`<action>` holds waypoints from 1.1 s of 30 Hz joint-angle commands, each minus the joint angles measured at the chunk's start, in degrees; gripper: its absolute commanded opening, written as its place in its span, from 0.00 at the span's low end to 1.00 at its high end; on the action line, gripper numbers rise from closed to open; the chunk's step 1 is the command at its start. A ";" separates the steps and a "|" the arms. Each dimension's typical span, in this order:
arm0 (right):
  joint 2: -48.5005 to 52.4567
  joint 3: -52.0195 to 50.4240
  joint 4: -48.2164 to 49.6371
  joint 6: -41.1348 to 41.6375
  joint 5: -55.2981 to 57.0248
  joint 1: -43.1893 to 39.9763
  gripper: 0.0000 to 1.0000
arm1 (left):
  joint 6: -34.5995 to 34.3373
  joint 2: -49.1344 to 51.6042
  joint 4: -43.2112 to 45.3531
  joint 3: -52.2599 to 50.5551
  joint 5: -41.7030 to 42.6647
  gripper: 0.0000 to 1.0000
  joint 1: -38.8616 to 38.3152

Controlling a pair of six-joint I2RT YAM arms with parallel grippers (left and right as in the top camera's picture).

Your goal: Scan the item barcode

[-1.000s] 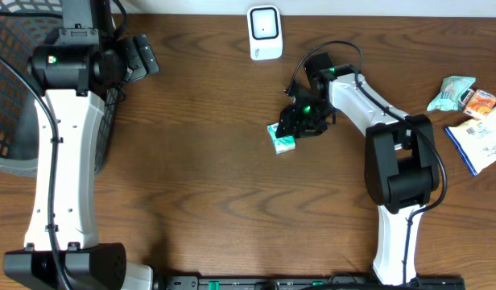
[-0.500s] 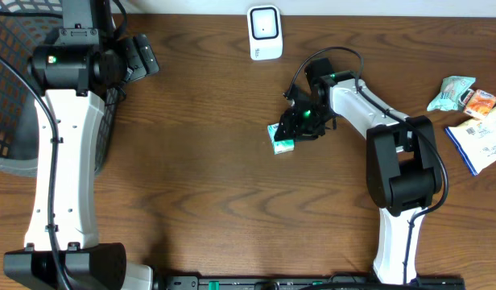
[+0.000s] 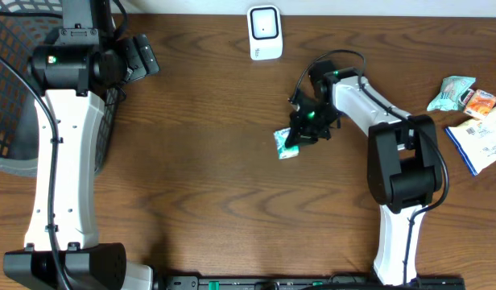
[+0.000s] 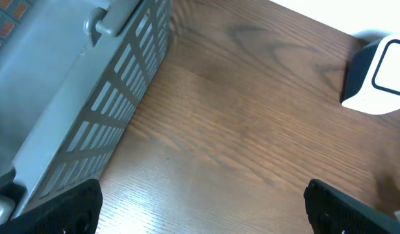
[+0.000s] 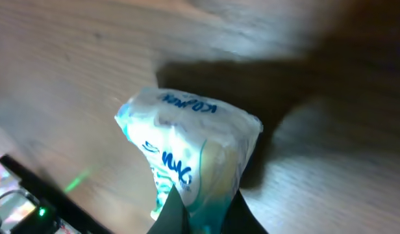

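- Packet (image 3: 287, 143), green-white, frame centre, pinched in closed right tool (image 3: 299, 134).
- Left tool (image 3: 142, 55), upper left, jaws wide, empty.
- Scanner (image 3: 264, 33), top centre, on tabletop (image 3: 200, 161).

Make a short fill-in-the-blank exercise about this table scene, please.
1. The pincer shut on the small packet belongs to the ____ arm.
2. The left pincer stands ____.
3. The scanner is ____ in colour.
4. The basket sits beside the ____ arm.
Missing words: right; open; white; left.
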 commanded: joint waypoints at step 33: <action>0.81 12.72 -15.41 -35.71 -54.38 -12.28 0.01 | -0.11 0.02 -0.15 0.17 -0.94 0.98 -0.07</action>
